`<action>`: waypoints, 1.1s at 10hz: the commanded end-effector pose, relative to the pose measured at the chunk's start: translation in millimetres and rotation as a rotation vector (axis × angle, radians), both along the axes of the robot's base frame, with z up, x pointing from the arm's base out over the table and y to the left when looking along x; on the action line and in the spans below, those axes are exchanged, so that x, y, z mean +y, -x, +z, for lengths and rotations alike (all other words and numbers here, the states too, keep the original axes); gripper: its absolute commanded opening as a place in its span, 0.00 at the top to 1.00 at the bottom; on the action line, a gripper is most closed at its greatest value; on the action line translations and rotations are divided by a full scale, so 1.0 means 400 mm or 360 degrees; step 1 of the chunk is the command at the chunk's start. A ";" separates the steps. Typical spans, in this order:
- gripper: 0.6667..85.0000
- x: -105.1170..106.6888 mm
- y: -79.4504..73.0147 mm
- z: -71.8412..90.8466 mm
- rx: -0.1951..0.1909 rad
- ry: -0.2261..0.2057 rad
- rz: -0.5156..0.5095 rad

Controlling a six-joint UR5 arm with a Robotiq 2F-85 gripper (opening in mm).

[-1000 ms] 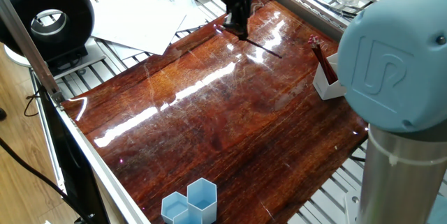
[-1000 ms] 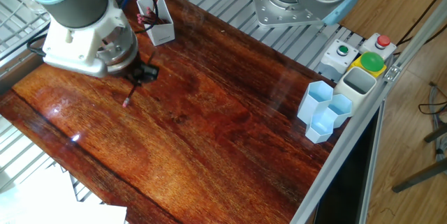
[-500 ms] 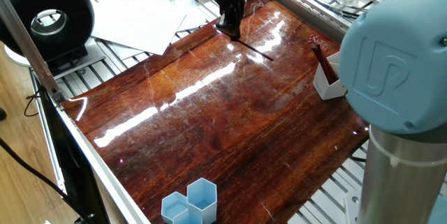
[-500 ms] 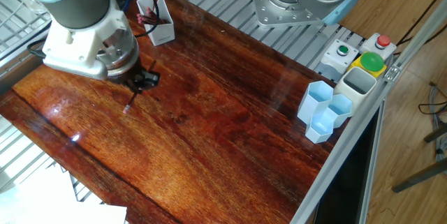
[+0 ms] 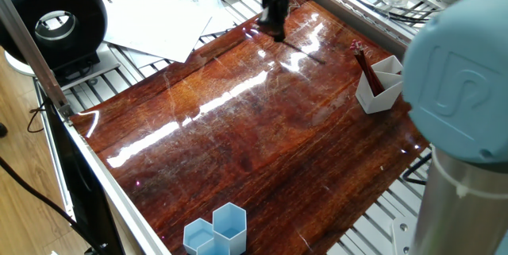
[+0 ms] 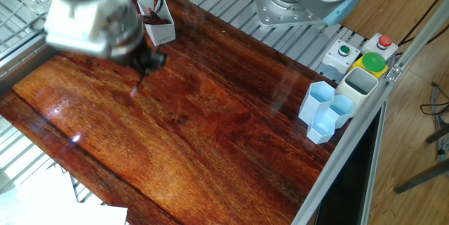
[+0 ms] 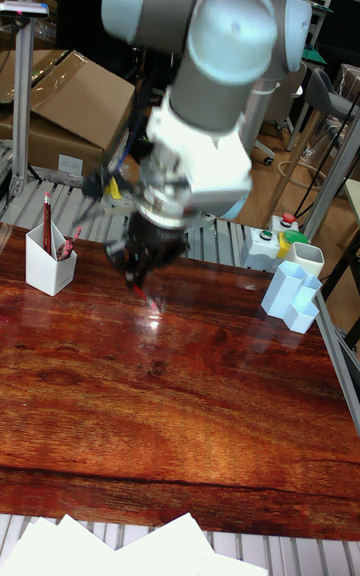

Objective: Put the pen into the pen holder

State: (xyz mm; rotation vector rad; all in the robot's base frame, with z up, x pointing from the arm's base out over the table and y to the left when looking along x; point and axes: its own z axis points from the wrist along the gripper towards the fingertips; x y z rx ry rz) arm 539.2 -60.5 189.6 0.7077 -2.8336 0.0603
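Now the jaws are being kept narrow on the upper end of the pen (image 6: 137, 83), so it is being held, slanted, with its free end hanging low over the wooden board (image 5: 238, 136). Whether that tip is fully clear of the surface cannot be told; the glare in one fixed view is hiding it.

The gripper (image 6: 146, 65) is being smeared by motion blur in the other fixed view and the tall fixed view, so travel is underway. Compared with half a second ago, the gripper is being shown further up the board and closer to the pen holder (image 6: 163, 29), and the pen is being carried with it. The wrist and arm are likewise being swung that way, and the grip is not being lost in the move.

The pen holder is being left untouched near the board edge, with a few red pencils already standing in it, and it is near the gripper but still apart from it.

Judgement: transport is being done and insertion is not yet begun. The pen is probably going to need raising and righting above the slanted rim, since the occupied cup is leaving less free opening.

The light blue hexagonal cups (image 6: 324, 113) at the far end are not being involved.
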 end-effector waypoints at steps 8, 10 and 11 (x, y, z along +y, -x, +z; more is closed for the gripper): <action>1.00 -0.070 0.055 0.169 -0.0117 -0.0057 -0.0170; 1.00 -0.081 -0.002 0.164 -0.0262 -0.0031 -0.0212; 1.00 -0.084 0.033 0.185 -0.0208 -0.0052 -0.0166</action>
